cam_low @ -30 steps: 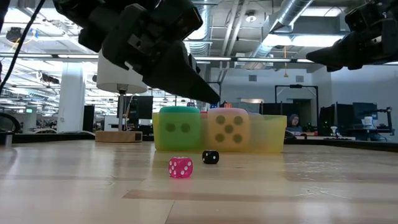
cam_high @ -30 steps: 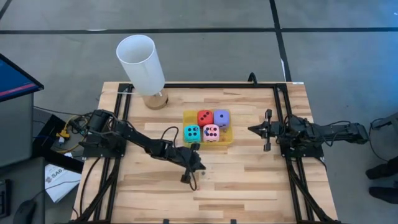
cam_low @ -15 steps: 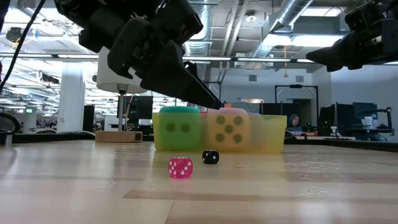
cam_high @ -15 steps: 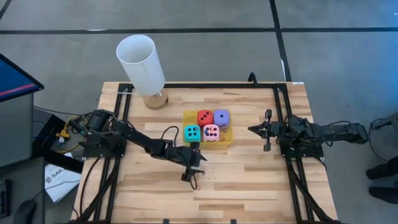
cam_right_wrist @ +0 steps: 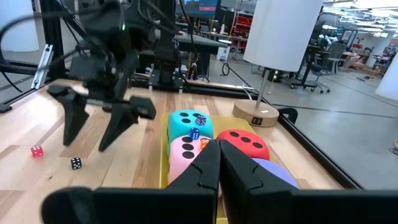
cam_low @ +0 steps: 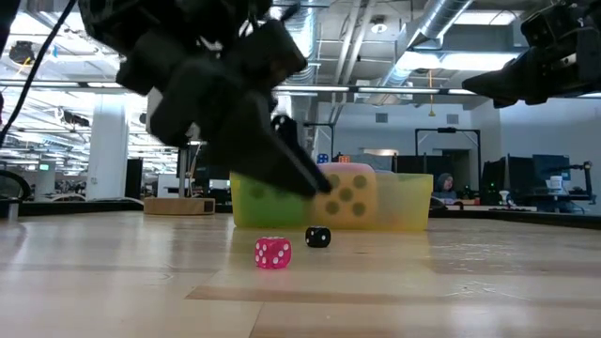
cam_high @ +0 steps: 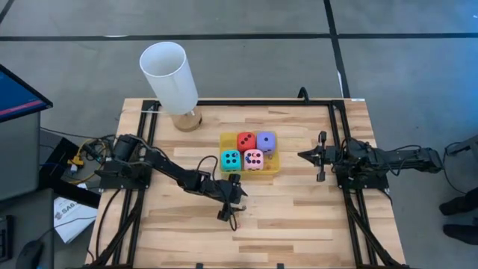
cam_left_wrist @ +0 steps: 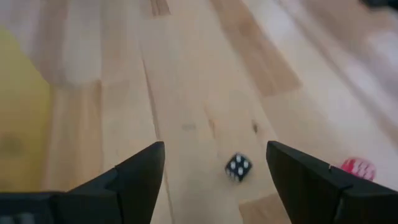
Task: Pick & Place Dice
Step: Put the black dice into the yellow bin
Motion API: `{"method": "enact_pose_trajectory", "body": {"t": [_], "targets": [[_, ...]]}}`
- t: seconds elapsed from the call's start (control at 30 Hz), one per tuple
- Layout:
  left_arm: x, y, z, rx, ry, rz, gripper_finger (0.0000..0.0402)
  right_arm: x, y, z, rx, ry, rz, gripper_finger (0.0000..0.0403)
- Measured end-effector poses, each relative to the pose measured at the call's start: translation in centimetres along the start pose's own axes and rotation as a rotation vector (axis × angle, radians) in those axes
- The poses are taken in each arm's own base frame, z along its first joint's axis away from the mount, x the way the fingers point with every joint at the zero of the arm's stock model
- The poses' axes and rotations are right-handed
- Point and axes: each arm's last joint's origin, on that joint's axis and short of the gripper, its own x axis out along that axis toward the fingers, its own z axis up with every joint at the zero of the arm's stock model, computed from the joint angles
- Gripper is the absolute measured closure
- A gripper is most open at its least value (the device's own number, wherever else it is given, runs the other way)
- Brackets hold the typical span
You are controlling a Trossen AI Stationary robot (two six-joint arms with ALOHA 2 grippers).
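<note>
Four soft dice sit two by two in a yellow tray point(cam_high: 249, 172): red point(cam_high: 246, 140), purple point(cam_high: 266, 141), cyan point(cam_high: 231, 159) and pink point(cam_high: 254, 159), each on its bottom face. My left gripper point(cam_high: 229, 203) hangs open above the bare wood just near of the tray, fingers pointing down. A tiny black die point(cam_left_wrist: 238, 166) lies on the table below the gap, untouched. My right gripper point(cam_high: 317, 156) waits shut to the right of the tray, above the table.
A tiny pink die point(cam_low: 272, 252) lies beside the tiny black die point(cam_low: 317, 238). More tiny dice point(cam_right_wrist: 195, 132) rest on the cyan and pink soft dice. A lamp with a white shade point(cam_high: 170, 75) stands at the far left. Black rails point(cam_high: 340, 142) run along both table sides.
My left gripper has opened and gone down toward the table over the tiny dice. The dice in the tray have not moved.
</note>
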Motion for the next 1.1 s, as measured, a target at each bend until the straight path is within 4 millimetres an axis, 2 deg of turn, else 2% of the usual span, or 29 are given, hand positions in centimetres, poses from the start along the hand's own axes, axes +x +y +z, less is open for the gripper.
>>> {"method": "enact_pose_trajectory", "body": {"t": [0.17,0.57,0.73,1.1], "targets": [[1.3,-0.2,-1.6,-0.004,0.051,-0.008,0.0128,0.0,0.0,0.0,0.0,-0.002,0.0,0.0401],[2.9,-0.6,-2.8,-0.066,0.028,-0.06,0.0134,0.0,0.0,0.0,0.0,0.001,0.0,0.0401],[2.9,-0.5,-2.8,-0.076,0.027,-0.057,0.0162,0.0,0.0,0.0,0.0,0.001,0.0,0.0401],[2.9,-0.1,-2.8,-0.083,0.032,-0.053,0.0254,0.0,0.0,0.0,0.0,0.002,0.0,0.0401]]}}
